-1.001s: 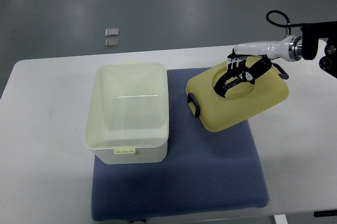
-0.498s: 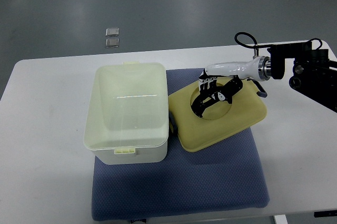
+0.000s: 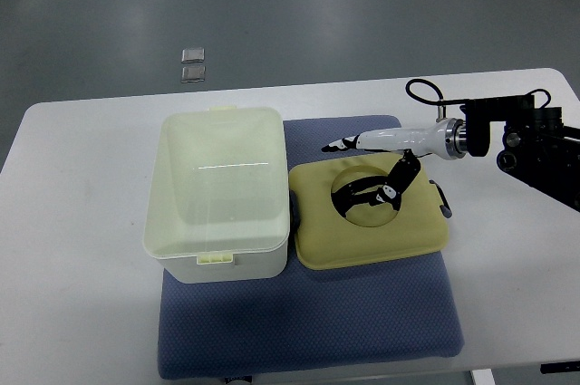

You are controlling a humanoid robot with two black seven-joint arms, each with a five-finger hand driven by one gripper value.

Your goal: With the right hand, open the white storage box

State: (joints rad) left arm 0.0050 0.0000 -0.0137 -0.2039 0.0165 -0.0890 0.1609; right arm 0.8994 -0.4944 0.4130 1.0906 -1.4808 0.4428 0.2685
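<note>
White storage box (image 3: 217,190) is sitting open on the left part of the blue mat (image 3: 308,312), its top uncovered and the inside showing pale and bare. Small latch tab is sticking out on the box's near rim and another on its far rim.

Yellow lid (image 3: 367,217) is lying flat on the mat just right of the box, its left edge touching or nearly touching the box wall; can't tell which. Lid has a round recess in its middle and dark clips on its left and right ends.

Right hand (image 3: 367,168) is coming in from right of the box, white forearm running across to a dark wrist joint and black arm hardware near the bench's right edge. Fingers (image 3: 337,144) are spreading wide: upper ones pointing toward the box above the lid's far edge, a lower dark one (image 3: 396,181) reaching down into the round recess. They're holding nothing; whether the lower finger is touching the lid, can't tell.

Mat is lying on the white bench (image 3: 72,294), overhanging nothing visible. Two small grey squares (image 3: 192,65) are lying on the floor beyond the box, well apart from the bench.
</note>
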